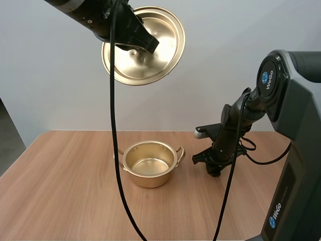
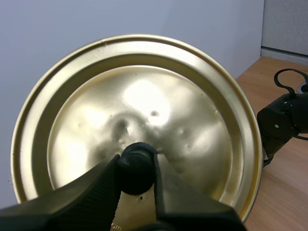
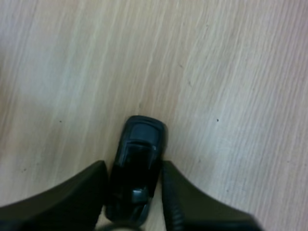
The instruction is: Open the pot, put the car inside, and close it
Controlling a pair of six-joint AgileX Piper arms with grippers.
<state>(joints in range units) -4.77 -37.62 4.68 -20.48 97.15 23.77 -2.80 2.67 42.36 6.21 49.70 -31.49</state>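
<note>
Left gripper (image 1: pixel 136 36) hangs high over the tabletop's (image 1: pixel 65 175) far edge, well above everything else. In the left wrist view its fingers (image 2: pixel 96 190) are clamped on the black knob (image 2: pixel 136 166) of the gold lid (image 2: pixel 144 96), one finger on each side. The lid is tilted, with its shiny top side facing the camera.

Below it, about the middle of the tabletop, the gold pot (image 1: pixel 150 179) stands upright, open and empty. Nothing covers its mouth, since the lid is held well clear above and behind.

Right of the pot, the right gripper (image 1: pixel 214 169) is down at the wood. In the right wrist view its two fingers (image 3: pixel 72 195) are closing on the two long sides of a small black car (image 3: pixel 138 154). The car rests on the tabletop. Its long axis runs in line with the fingers, one end pointing away from the wrist.

The coming move turns on one relation: the pot lies just left of the car and right gripper, near but not touching. The right arm is plainly the nearer one. Judging from this, lifting the car and carrying it left over the pot's rim comes next.
</note>
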